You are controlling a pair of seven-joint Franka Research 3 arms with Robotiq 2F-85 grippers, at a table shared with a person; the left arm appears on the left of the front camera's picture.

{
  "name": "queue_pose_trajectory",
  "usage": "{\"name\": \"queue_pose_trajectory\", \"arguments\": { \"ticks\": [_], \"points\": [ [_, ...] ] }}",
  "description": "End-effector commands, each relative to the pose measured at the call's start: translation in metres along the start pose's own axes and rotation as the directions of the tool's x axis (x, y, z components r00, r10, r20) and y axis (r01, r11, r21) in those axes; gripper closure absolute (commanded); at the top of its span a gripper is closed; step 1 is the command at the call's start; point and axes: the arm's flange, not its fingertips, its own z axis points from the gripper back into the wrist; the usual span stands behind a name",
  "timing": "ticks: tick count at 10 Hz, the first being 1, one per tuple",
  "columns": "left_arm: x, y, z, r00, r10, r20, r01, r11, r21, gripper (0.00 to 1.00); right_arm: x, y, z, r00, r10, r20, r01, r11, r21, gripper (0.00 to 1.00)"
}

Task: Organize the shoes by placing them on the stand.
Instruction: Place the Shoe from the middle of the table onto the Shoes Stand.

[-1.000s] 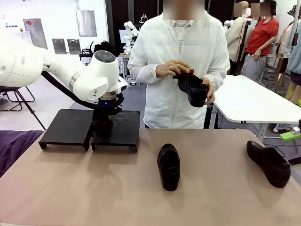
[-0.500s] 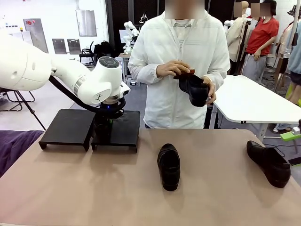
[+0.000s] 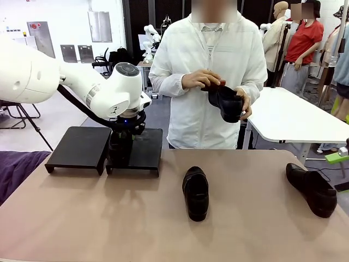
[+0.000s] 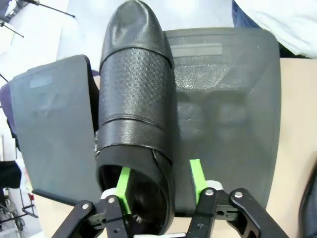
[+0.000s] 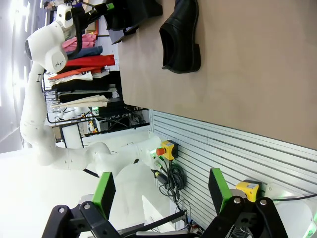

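Note:
One black glossy shoe [image 4: 133, 99] lies on the stand [image 4: 223, 99], along the seam between its two sections. My left gripper [image 4: 159, 179] stands open over the shoe's heel end, one green pad inside the opening and the other outside its side wall, neither pressing it. In the front view the left arm's wrist [image 3: 122, 103] hangs over the stand [image 3: 82, 147]. A second shoe [image 3: 196, 192] lies mid-table, a third [image 3: 312, 189] at the right. The person holds a fourth shoe [image 3: 226, 102] in both hands. My right gripper [image 5: 161, 188] is open and holds nothing.
The person stands at the table's far edge behind the middle shoe. A purple cloth [image 3: 16, 169] covers the table's left corner. The stand's left section [image 3: 76, 148] is bare. The right wrist view shows one shoe [image 5: 181, 37] on the tabletop far off.
My left gripper's jaws have opened, letting go of the shoe on the stand, and the wrist has shifted slightly right. The other shoes and the person's hands have stayed put.

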Motion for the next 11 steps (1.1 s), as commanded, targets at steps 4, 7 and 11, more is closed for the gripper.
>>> {"name": "queue_pose_trajectory", "arguments": {
  "ticks": [4,7,11],
  "points": [
    [-0.024,0.056,0.119,0.998,-0.035,-0.042,0.035,0.999,-0.006,0.0,-0.002,-0.002,0.005,1.0,0.026,-0.011,-0.026,1.0,-0.009,0.0],
    [-0.056,0.119,0.211,0.984,-0.045,-0.174,0.019,0.989,-0.147,0.0,-0.002,-0.002,0.005,1.0,0.026,-0.011,-0.026,1.0,-0.009,0.0],
    [-0.116,0.264,0.234,0.96,-0.115,-0.255,-0.052,0.823,-0.565,0.0,-0.002,-0.002,0.005,1.0,0.026,-0.011,-0.026,1.0,-0.009,0.0]
  ]
}}
